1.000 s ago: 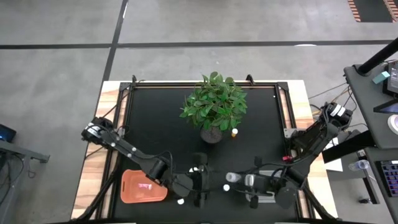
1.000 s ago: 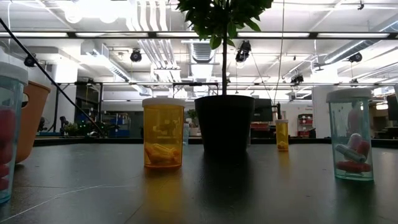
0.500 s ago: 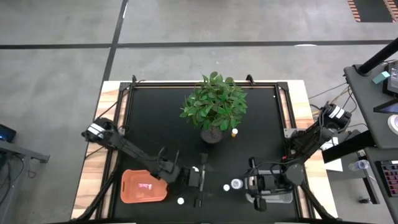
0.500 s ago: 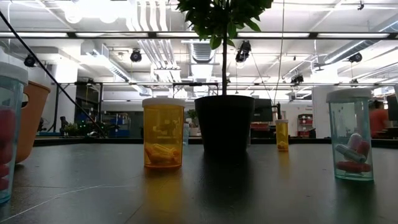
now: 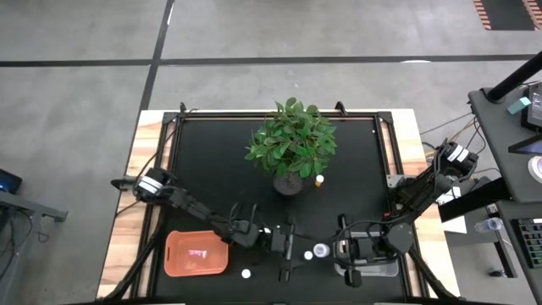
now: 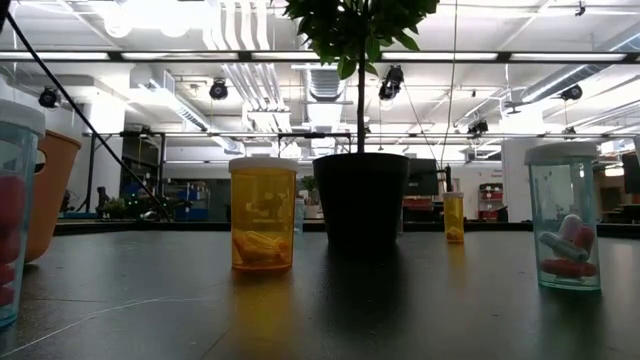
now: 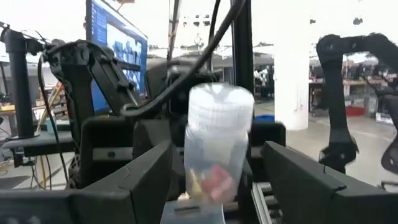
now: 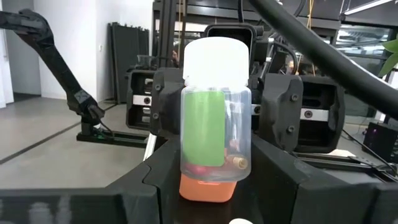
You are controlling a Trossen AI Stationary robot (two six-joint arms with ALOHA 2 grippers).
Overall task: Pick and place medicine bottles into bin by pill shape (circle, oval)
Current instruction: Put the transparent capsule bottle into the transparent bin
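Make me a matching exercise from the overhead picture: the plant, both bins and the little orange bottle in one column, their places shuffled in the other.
Things:
1. potted plant
2. orange bin
3. clear bin
4. small orange bottle

Places:
A. right beside the plant's pot
B. lower left of the black mat
C. middle of the black mat
D. lower right of the black mat, under the right arm

Pairs: 1-C, 2-B, 3-D, 4-A

bottle (image 8: 214, 118): clear glossy plastic | table (image 5: 212, 169): matt black | bin (image 5: 196, 254): orange plastic
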